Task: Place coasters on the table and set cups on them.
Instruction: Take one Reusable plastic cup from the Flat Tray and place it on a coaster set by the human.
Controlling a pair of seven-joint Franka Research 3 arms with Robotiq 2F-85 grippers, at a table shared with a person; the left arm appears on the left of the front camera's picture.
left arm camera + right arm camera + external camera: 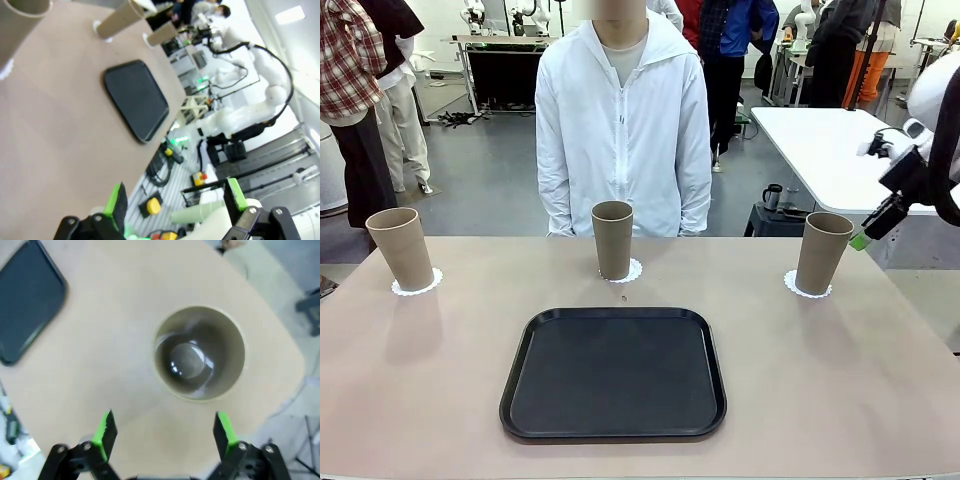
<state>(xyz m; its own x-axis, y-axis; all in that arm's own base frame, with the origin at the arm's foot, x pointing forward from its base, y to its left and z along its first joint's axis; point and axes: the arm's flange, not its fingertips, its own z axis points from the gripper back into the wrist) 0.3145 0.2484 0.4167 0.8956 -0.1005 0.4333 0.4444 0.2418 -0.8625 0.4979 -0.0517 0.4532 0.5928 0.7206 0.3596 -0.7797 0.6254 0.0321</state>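
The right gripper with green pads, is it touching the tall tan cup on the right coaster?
Apart. In the front view the right gripper hangs beside the tall tan cup with floor visible between them.

Behind us we see a grey floor [490, 170], a white table [820, 140] on the right, people standing around.

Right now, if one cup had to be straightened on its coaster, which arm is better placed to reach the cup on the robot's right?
Probably the right. Its open end effector hangs above the right-hand cup, looking into its mouth. The left end effector is open too, out past the table's edge, with that cup far across the table.
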